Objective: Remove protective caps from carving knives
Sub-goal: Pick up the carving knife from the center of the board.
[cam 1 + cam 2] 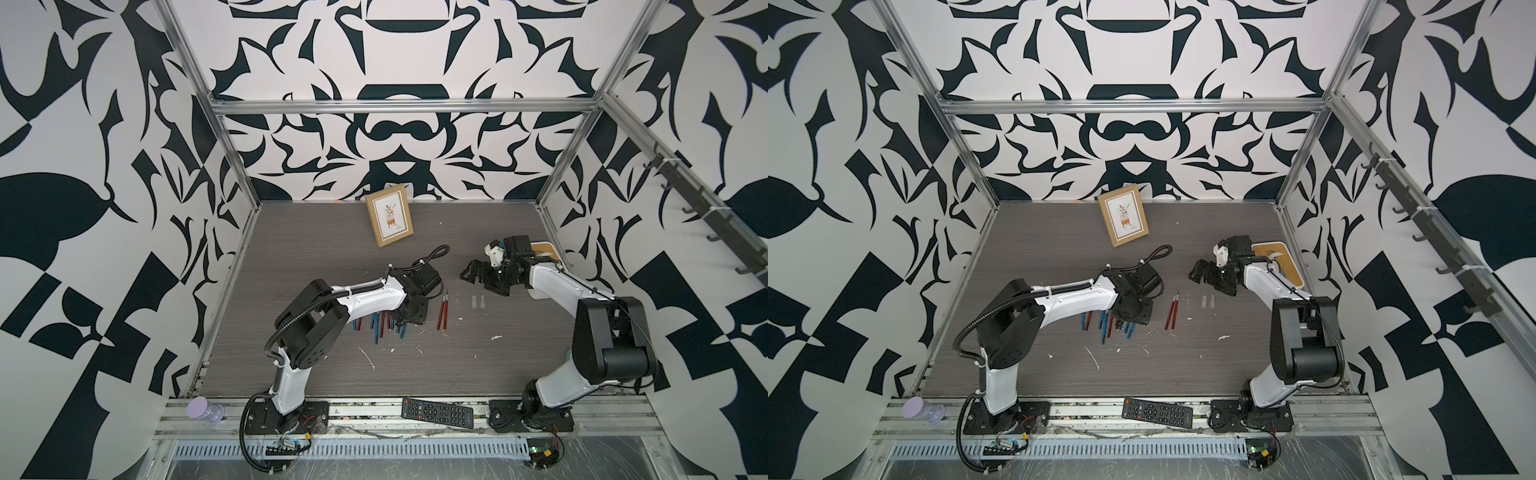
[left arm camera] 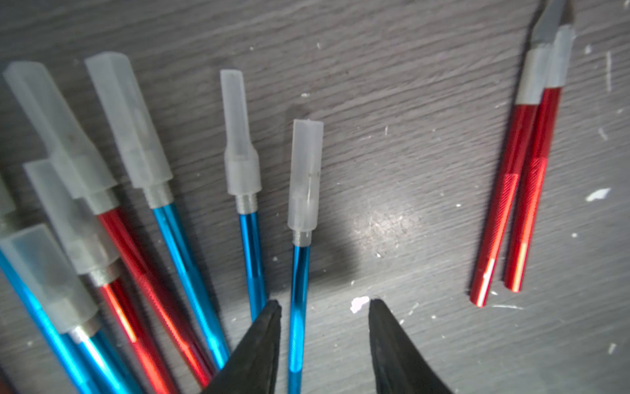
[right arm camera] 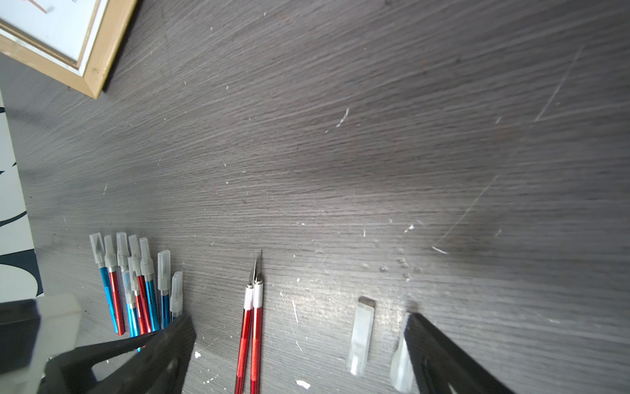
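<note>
Two slim carving knives with metallic red handles (image 2: 511,204) already lie bare-bladed, side by side and touching, near the middle of the dark grey wood-grain desk (image 3: 375,136). Two loose, flat, translucent whitish plastic caps (image 3: 361,334) lie just past them toward the right edge. The rest, a fanned bunch of capped blue and red knives (image 3: 136,290), sits on the left-edge side of that pair, some overlapping.

Your left gripper (image 2: 324,303) is down over the bunch with its jaws apart. They straddle the handle of one thin metallic blue knife (image 2: 299,290) on the side of the bunch nearest the red pair. The handle sits just beside one finger (image 2: 262,341) and apart from the other, so nothing is pinched yet. Its frosted cap (image 2: 305,174) is fully on. Your right gripper (image 3: 300,320) hangs wide open and empty above the desk, behind the red pair and the loose caps.

For a clean pick, I'd centre the jaws on that blue handle before you squeeze, so it isn't shoved sideways. The neighbouring blue knife (image 2: 250,256) lies just on the far side of the near finger and could be dragged along. Grip the handle rather than the collar, leaving the whole cap free for the right gripper. Lift level, then pull the cap straight along the blade's line.
</note>
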Controlling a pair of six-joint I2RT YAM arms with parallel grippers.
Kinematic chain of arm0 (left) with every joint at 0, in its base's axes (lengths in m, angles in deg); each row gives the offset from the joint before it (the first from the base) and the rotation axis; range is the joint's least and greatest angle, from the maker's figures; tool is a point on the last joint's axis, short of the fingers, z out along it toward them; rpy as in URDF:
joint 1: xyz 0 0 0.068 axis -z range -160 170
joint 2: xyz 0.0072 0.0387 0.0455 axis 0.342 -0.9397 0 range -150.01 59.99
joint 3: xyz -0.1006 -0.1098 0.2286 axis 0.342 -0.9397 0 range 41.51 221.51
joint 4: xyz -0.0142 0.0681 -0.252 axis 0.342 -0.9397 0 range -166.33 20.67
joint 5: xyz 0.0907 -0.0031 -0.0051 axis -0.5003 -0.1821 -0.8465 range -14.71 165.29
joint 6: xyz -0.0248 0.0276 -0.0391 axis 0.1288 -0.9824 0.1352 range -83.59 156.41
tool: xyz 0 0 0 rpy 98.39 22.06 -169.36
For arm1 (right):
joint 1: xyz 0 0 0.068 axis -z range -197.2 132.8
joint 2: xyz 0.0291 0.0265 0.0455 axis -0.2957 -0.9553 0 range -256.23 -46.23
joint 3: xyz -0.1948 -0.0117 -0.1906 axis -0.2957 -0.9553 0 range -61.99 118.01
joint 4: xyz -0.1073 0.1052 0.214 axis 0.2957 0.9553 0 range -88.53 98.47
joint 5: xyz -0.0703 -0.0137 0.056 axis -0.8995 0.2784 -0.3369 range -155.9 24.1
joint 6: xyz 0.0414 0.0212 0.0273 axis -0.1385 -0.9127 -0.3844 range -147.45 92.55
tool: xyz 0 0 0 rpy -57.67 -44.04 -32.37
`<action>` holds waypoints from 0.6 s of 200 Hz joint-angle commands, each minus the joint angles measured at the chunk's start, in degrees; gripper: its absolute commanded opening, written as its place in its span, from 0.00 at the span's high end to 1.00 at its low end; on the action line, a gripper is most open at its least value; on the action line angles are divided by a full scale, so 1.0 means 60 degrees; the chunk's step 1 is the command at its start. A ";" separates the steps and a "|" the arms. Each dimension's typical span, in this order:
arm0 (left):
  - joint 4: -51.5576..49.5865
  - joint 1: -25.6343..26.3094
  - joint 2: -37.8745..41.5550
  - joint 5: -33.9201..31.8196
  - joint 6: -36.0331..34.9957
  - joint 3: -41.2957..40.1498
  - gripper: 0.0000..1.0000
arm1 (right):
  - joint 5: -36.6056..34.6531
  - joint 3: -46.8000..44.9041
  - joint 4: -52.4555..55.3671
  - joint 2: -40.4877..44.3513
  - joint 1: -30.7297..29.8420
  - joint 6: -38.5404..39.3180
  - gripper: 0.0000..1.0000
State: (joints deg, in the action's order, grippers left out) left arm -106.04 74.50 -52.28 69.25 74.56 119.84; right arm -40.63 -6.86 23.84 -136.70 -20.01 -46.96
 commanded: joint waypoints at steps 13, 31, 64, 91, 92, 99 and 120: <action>-0.0430 -0.0013 -0.0300 -0.0020 0.0057 0.0232 0.61 | 0.0096 0.0111 -0.0110 0.0204 0.0014 0.0080 0.01; -0.0472 -0.0015 -0.0343 -0.0051 0.0087 0.0217 0.62 | 0.0080 0.0098 -0.0096 0.0244 0.0031 0.0089 0.01; -0.0775 -0.0014 -0.0382 -0.0353 0.0102 0.0218 0.63 | 0.0065 0.0082 -0.0112 0.0242 0.0045 0.0079 0.01; -0.0901 -0.0011 -0.0401 -0.0471 0.0088 0.0170 0.63 | 0.0123 0.0056 -0.0175 0.0186 0.0048 0.0029 0.01; -0.0900 -0.0006 -0.0403 -0.0457 0.0087 0.0172 0.63 | 0.0130 0.0055 -0.0187 0.0184 0.0046 0.0029 0.01; -0.0917 -0.0004 -0.0423 -0.0430 0.0087 0.0145 0.63 | 0.0149 0.0080 -0.0184 0.0170 0.0050 0.0027 0.02; -0.0930 -0.0002 -0.0445 -0.0361 0.0101 0.0084 0.64 | 0.0128 0.0076 -0.0198 0.0164 0.0044 0.0001 0.02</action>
State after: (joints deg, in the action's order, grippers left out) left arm -108.44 74.50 -53.90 67.59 74.52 120.16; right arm -40.56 -6.86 23.66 -136.70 -19.90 -46.87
